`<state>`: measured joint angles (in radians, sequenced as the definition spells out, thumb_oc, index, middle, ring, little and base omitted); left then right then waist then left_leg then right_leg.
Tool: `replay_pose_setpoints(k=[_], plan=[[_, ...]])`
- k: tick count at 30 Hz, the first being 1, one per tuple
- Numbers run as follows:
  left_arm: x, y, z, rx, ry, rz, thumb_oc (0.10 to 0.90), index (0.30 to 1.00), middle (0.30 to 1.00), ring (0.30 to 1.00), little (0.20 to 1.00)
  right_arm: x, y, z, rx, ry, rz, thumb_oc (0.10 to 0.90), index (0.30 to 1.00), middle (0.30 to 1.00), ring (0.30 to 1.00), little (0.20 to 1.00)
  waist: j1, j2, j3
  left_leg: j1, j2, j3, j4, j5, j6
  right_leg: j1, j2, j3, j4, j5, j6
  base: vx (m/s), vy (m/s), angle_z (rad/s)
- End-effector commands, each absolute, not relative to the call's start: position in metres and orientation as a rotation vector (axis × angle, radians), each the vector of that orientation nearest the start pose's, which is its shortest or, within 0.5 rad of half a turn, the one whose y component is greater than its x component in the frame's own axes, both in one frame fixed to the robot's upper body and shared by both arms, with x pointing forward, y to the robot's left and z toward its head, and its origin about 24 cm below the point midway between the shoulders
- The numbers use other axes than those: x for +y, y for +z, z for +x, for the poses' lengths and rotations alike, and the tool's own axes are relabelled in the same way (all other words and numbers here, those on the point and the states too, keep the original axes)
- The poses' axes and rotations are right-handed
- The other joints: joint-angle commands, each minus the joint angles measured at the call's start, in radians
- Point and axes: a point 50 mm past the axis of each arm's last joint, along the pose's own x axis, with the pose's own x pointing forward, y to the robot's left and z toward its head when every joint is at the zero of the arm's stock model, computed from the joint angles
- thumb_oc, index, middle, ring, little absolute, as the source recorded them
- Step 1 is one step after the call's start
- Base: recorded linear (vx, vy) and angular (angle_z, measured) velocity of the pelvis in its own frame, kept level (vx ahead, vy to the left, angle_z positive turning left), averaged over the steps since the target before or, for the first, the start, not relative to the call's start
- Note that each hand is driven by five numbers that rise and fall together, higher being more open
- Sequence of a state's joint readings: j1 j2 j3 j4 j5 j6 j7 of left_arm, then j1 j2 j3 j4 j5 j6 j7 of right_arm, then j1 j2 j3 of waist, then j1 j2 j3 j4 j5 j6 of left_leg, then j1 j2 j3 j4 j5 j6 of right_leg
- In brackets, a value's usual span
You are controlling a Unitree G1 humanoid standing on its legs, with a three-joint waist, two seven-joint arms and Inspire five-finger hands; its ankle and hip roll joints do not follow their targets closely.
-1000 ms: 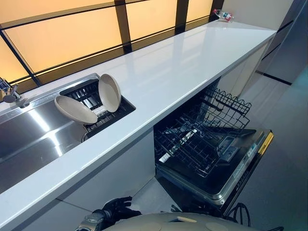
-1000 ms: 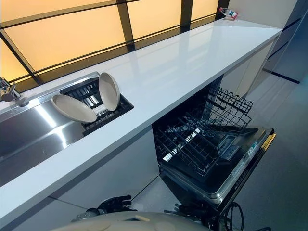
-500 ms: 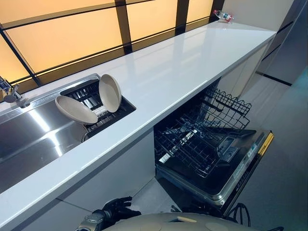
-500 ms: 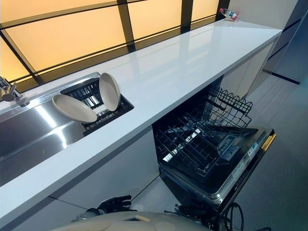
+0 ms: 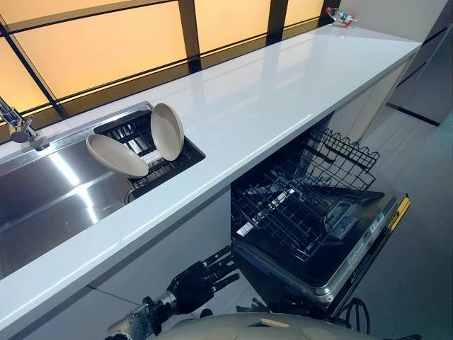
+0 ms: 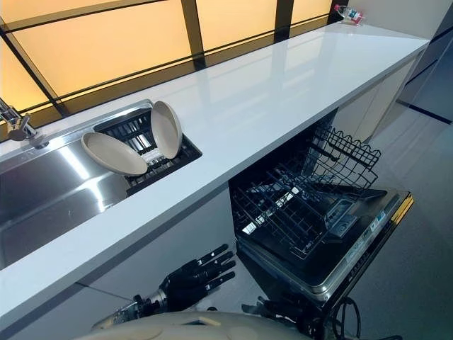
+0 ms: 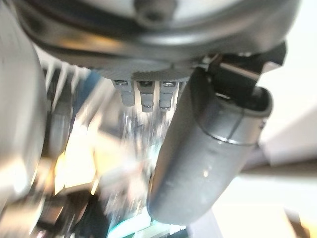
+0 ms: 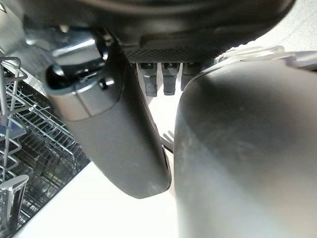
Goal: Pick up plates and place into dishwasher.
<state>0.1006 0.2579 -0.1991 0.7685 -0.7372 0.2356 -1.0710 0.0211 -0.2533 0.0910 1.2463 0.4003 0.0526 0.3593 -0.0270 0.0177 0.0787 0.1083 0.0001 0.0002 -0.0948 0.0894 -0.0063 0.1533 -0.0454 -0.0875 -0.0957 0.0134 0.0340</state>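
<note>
Two beige plates in the black rack [image 5: 166, 161] at the right end of the steel sink [image 5: 49, 198], set into the white desk [image 5: 283, 92]. Left plate [image 5: 117, 155] tilted well over, hollow face up and toward the left, long axis running from upper left to lower right. Right plate [image 5: 167, 131] close to upright on its edge, face turned toward the left plate, long axis near vertical. Lower edges of the two near each other; touching or not, cannot tell. Neither plate held.

Left robot hand [image 6: 192, 278] low in front of the cabinet below the desk, well apart from the plates, palm raised, fingers straight and fanned toward the dishwasher, released and holding nothing. Right robot hand [image 8: 114, 134] seen from its wrist camera beside the wire rack: thumb extended, fingers' state not readable.

Dishwasher [image 5: 333, 262] open under the desk to the right of the sink, door folded down, lower wire rack [image 5: 297, 205] pulled out over it. Faucet [image 5: 20, 127] at the sink's far left. Small bottle [image 5: 342, 15] lying at the desk's far end.
</note>
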Motion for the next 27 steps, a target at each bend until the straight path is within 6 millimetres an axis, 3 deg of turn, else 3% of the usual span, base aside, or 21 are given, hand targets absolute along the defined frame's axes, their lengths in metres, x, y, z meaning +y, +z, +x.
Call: replay_pose_setpoints(k=[1,5,6,9,14,18,23,27], plan=[[0.141,-0.069,0.17,0.51,-1.068,-0.928,0.8,0.9,0.9,0.9,0.9,-0.236,-0.156,0.098,1.207,0.03,0.276,0.8,0.9,0.9,0.9,0.9,0.019,0.017,0.061,0.064,-0.07,0.029,0.008,-0.146,0.047,-0.004,0.071,-0.041,0.04,-0.036,-0.001,0.0,0.002,-0.03],[0.126,-0.038,0.181,0.382,-1.271,-0.987,0.8,0.9,0.9,0.9,0.9,-0.236,-0.156,0.096,1.211,0.035,0.269,0.8,0.9,0.9,0.9,0.9,0.018,0.019,0.06,0.066,-0.07,0.026,0.008,-0.152,0.047,0.0,0.072,-0.035,0.034,-0.036,0.0,0.0,0.0,0.0],[0.11,-0.008,0.19,0.283,-1.394,-1.072,0.8,0.9,0.9,0.9,0.9,-0.234,-0.157,0.095,1.213,0.039,0.267,0.8,0.9,0.9,0.9,0.9,0.018,0.019,0.058,0.067,-0.07,0.021,0.008,-0.154,0.049,0.002,0.071,-0.032,0.032,-0.034,-0.001,0.0,0.0,0.0],[0.093,0.023,0.195,0.184,-1.508,-1.169,0.8,0.9,0.9,0.9,0.9,-0.23,-0.158,0.095,1.212,0.041,0.271,0.8,0.9,0.9,0.9,0.9,0.017,0.017,0.057,0.069,-0.07,0.015,0.008,-0.158,0.05,0.005,0.071,-0.031,0.029,-0.034,-0.002,0.0,-0.005,0.01],[0.057,0.106,0.192,-0.083,-1.828,-1.43,0.8,0.9,0.9,0.9,0.9,-0.215,-0.161,0.099,1.212,0.05,0.279,0.8,0.9,0.9,0.9,0.9,0.008,0.009,0.053,0.074,-0.072,0.007,0.008,-0.168,0.055,0.014,0.071,-0.022,0.02,-0.032,-0.007,0.0,0.0,0.0],[0.05,0.155,0.19,-0.273,-1.95,-1.511,0.8,0.9,0.9,0.9,0.9,-0.203,-0.163,0.099,1.217,0.051,0.281,0.8,0.9,0.9,0.9,0.9,-0.004,0.003,0.054,0.077,-0.073,0.006,0.008,-0.172,0.059,0.017,0.071,-0.017,0.021,-0.031,-0.01,0.0,0.0,0.0],[0.053,0.203,0.192,-0.525,-1.963,-1.484,0.8,0.9,0.9,0.9,0.9,-0.194,-0.166,0.096,1.221,0.062,0.271,0.8,0.9,0.9,0.9,0.9,-0.022,-0.001,0.049,0.079,-0.076,0.005,0.008,-0.175,0.061,0.02,0.073,-0.01,0.016,-0.027,-0.009,0.0,-0.002,0.01],[0.059,0.223,0.198,-0.667,-1.888,-1.449,0.8,0.9,0.9,0.9,0.9,-0.193,-0.166,0.092,1.228,0.072,0.263,0.8,0.9,0.9,0.9,0.9,-0.035,-0.002,0.037,0.078,-0.077,0.005,0.008,-0.176,0.06,0.02,0.074,-0.008,0.013,-0.028,-0.006,0.0,0.0,0.0]])
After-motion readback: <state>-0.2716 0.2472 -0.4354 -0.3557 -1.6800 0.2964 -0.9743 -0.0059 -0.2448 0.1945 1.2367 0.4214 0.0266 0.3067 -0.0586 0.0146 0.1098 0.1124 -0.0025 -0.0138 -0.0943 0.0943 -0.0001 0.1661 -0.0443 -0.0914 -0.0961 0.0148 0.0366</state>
